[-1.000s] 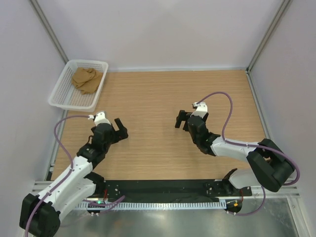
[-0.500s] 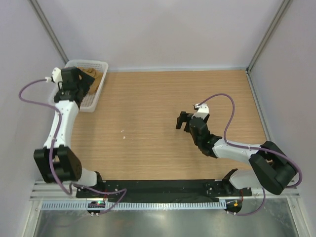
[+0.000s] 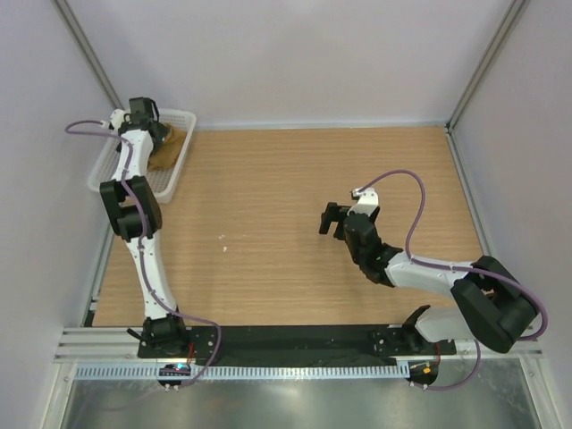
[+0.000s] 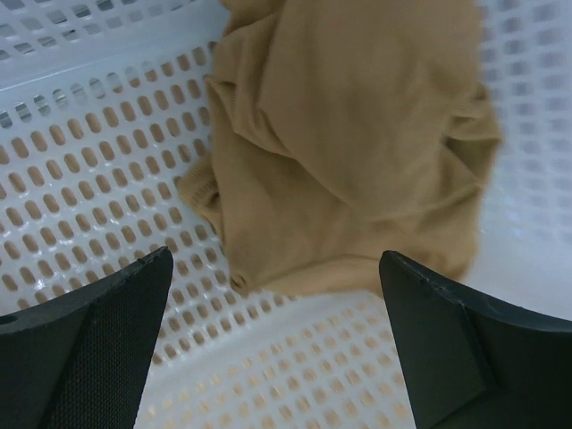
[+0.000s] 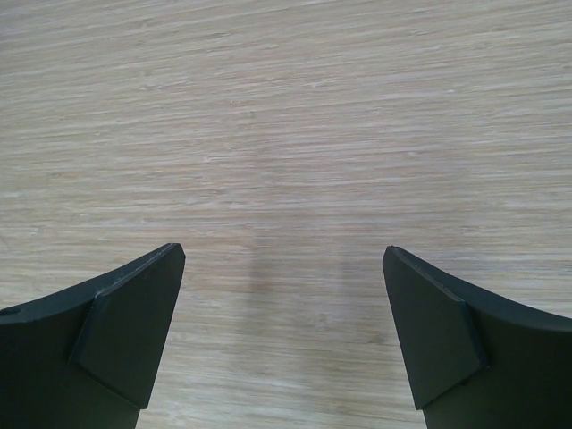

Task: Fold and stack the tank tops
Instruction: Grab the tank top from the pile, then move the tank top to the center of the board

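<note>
Your tan-brown tank top (image 3: 170,143) lies crumpled inside the white mesh basket (image 3: 182,154), bunched against the basket's far right part, with bare mesh floor showing on the basket's left and near sides. Your left gripper (image 3: 141,111) hangs over the basket, pointing down into it. In the left wrist view its jaws stand wide apart with nothing between them, and the two fingertips (image 4: 134,295) straddle the near hem of the tank top (image 4: 349,134) above the basket's (image 4: 80,188) floor. Whether they touch the cloth cannot be told. Your right gripper (image 3: 330,217) sits well away from the basket, to its right and nearer the arm bases, low over the bare wooden table (image 3: 268,179). Its jaws are also spread wide and hold nothing.
</note>
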You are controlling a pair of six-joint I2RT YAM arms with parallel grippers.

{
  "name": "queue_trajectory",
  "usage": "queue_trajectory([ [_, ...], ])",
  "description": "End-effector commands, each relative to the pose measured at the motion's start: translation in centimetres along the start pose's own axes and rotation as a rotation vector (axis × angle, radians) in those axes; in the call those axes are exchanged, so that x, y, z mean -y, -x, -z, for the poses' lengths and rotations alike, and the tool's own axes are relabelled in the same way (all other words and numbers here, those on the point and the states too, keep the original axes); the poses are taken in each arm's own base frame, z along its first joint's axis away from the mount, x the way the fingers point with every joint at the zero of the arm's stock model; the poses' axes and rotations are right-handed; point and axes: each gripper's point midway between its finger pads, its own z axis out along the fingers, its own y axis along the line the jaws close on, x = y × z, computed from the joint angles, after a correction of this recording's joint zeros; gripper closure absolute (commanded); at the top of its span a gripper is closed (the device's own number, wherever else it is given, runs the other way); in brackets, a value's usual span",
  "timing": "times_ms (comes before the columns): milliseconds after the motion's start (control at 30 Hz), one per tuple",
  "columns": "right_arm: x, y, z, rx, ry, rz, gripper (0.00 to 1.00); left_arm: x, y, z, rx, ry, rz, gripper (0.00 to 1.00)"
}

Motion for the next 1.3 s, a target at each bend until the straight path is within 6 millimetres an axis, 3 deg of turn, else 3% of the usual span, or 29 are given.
queue_trajectory([
  [0,-0.3,2.6,0.1,0.089,0.006,-0.035,0.0,-1.8,2.6,-2.9,0.082,0.062,0.04,0.02],
  [67,-0.2,2.9,0.2,0.096,-0.001,-0.035,0.0,-2.2,3.6,-4.3,0.113,0.062,0.041,0.04],
  [100,-0.1,2.8,0.3,0.097,-0.004,-0.032,0.0,-2.5,3.1,-6.1,0.107,0.061,0.053,0.05],
  [167,-0.1,3.2,0.5,0.108,0.003,-0.032,0.0,-2.1,3.4,-7.7,0.082,0.007,0.11,0.24],
  [233,-0.1,3.2,0.5,0.111,0.006,-0.033,0.0,-2.1,2.4,-9.2,0.014,-0.03,0.165,0.49],
  [267,-0.1,3.4,0.5,0.115,0.006,-0.034,0.0,-2.4,2.8,-9.6,0.001,-0.043,0.198,0.61],
  [300,-0.1,3.3,0.5,0.113,0.004,-0.029,0.0,-1.5,3.1,-9.7,-0.007,-0.091,0.227,0.92],
  [333,-0.1,3.3,0.4,0.112,0.004,-0.027,0.0,-0.6,3.4,-9.1,-0.021,-0.135,0.234,1.0],
  [400,-0.1,3.3,0.4,0.11,0.0,-0.026,0.0,0.4,3.4,-8.1,-0.028,-0.177,0.218,1.0],
  [500,-0.5,3.3,0.3,0.106,0.013,-0.024,0.0,2.8,5.6,-2.9,0.025,-0.291,0.236,1.0],
  [533,-0.5,3.3,0.3,0.106,0.013,-0.023,0.0,1.3,3.6,-4.1,-0.015,-0.245,0.239,1.0],
  [567,-0.4,3.3,0.3,0.106,0.008,-0.021,0.0,3.2,5.9,-0.9,0.029,-0.338,0.265,1.0],
  [600,-0.4,3.4,0.3,0.107,0.008,-0.022,0.0,2.2,4.5,-0.9,0.001,-0.325,0.268,1.0],
  [633,-0.4,3.4,0.3,0.108,0.01,-0.021,0.0,2.5,4.8,0.4,-0.005,-0.35,0.285,1.0],
  [667,-0.7,3.4,0.3,0.103,0.023,-0.02,0.0,3.4,5.5,2.9,-0.007,-0.399,0.29,1.0],
  [733,-0.9,3.3,0.3,0.098,0.036,-0.019,0.0,2.8,4.8,4.7,-0.027,-0.408,0.31,1.0],
  [767,-1.0,3.2,0.2,0.096,0.04,-0.019,0.0,3.8,6.8,8.4,0.02,-0.48,0.328,1.0],
  [800,-1.0,3.1,0.2,0.093,0.039,-0.018,0.0,2.5,5.4,8.5,0.006,-0.46,0.333,1.0],
  [833,-1.0,2.9,0.0,0.087,0.035,-0.014,0.0,2.3,5.3,9.7,0.013,-0.472,0.343,1.0],
  [967,-1.2,3.0,-0.1,0.084,0.038,-0.008,0.0,1.2,5.8,17.1,0.061,-0.572,0.433,1.0],
  [1000,-1.3,2.8,-0.1,0.077,0.045,-0.007,0.0,0.2,6.0,20.1,0.074,-0.61,0.461,1.0],
  [1067,-1.4,2.8,-0.1,0.077,0.052,-0.007,0.0,-0.2,5.6,23.6,0.069,-0.672,0.513,1.0],
  [1100,-1.4,2.8,-0.1,0.075,0.052,-0.006,0.0,-1.2,5.9,27.5,0.094,-0.733,0.53,1.0],
  [1200,-1.4,2.8,0.0,0.075,0.056,-0.004,0.0,-1.9,6.0,34.6,0.155,-0.853,0.475,1.0],
  [1233,-1.4,2.8,0.2,0.076,0.061,-0.005,0.0,-2.5,6.3,39.7,0.192,-0.944,0.461,1.0],
  [1267,-1.5,2.9,0.3,0.08,0.068,-0.01,0.0,-3.1,6.1,41.6,0.197,-0.961,0.449,1.0],
])
